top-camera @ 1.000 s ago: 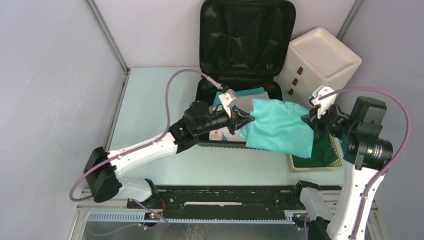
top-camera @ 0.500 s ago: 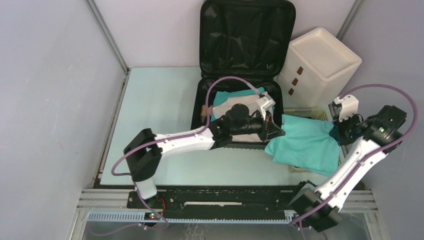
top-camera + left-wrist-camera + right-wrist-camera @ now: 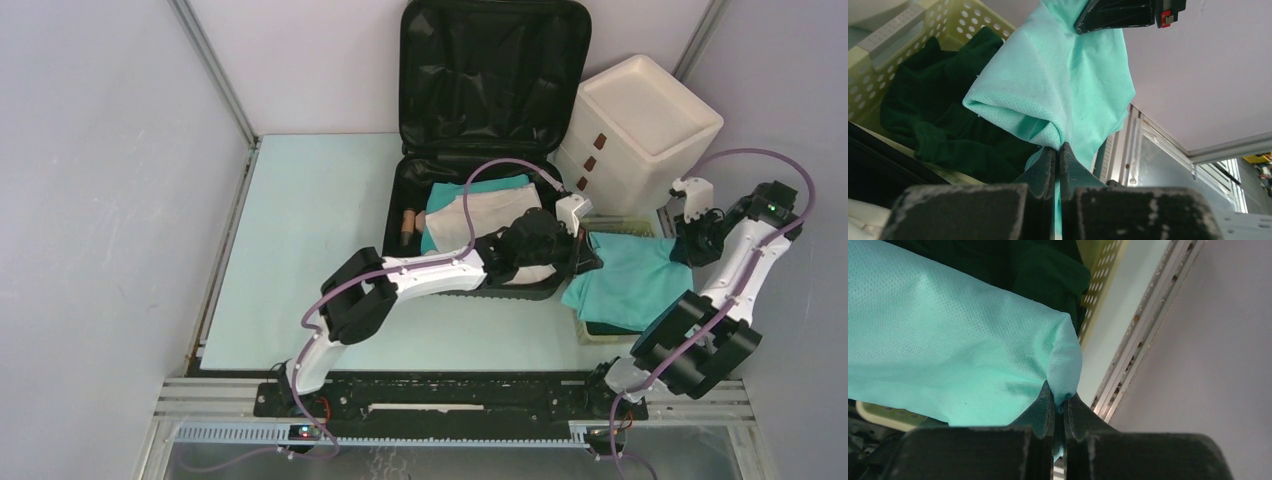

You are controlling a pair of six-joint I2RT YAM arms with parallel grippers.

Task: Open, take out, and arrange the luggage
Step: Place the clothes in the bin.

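Since the earlier frame both arms have swung to the right, carrying the teal cloth (image 3: 630,285) off the front of the luggage and out over the basket (image 3: 597,337).

On the left, the table (image 3: 300,230) shows its pale top. At its far middle stands the luggage (image 3: 490,80), its lid upright against the back wall and its base flat on the table. Folded cloths (image 3: 480,205) lie inside it, with a small brown item at the left end that is too small to name.

The left gripper (image 3: 1058,147) is pinched tight on a folded corner of the teal cloth, just past the luggage's right edge. The cloth sags between the two grippers above a dark green garment (image 3: 923,115) lying in the basket, with the white drawer box (image 3: 640,115) behind. At the far right, the right gripper (image 3: 1060,390) is closed on the opposite corner.

The luggage looks stiff and bulky, probably best moved by a handle or rim. Its contents are soft and light, and would likely droop unless held at two corners.
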